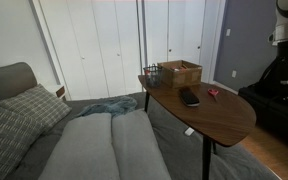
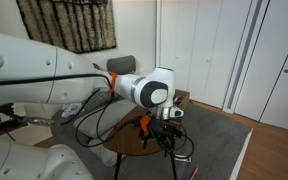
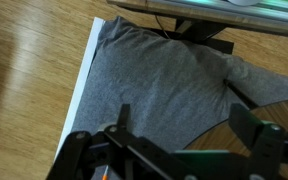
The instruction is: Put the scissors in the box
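The small red-handled scissors lie on the oval wooden table, near its right side. The light-brown box stands at the table's far end, well apart from the scissors. My gripper hangs from the white arm, above the table end in an exterior view. In the wrist view my gripper has its two dark fingers spread wide with nothing between them. It looks down on a grey rug and wood floor. Neither the scissors nor the box shows in the wrist view.
A flat black oblong object lies mid-table in front of the box, left of the scissors. A small dark wire basket stands left of the box. A grey sofa with cushions borders the table. The grey rug meets the wood floor.
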Available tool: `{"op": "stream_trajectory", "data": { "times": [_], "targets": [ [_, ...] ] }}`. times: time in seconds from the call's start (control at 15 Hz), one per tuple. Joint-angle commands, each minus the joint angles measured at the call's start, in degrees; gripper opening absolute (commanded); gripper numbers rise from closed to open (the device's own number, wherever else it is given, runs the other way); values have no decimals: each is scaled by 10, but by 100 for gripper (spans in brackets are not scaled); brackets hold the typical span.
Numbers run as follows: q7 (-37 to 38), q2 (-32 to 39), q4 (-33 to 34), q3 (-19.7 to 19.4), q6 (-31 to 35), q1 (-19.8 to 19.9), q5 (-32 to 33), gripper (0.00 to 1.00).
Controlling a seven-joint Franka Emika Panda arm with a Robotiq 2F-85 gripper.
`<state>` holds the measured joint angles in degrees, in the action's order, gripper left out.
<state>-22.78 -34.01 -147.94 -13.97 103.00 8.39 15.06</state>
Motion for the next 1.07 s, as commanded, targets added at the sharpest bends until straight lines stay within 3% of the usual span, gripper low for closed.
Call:
{"op": "stream_trajectory", "data": {
  "times": [0.0,0.67,1.0],
  "targets": [
    [1,0,1,-1,-2,-1,0,100],
    [17,5,2,1,0,3,-1,100],
    [88,-10,-10,1,104,-10,-89,100]
  ]
}}
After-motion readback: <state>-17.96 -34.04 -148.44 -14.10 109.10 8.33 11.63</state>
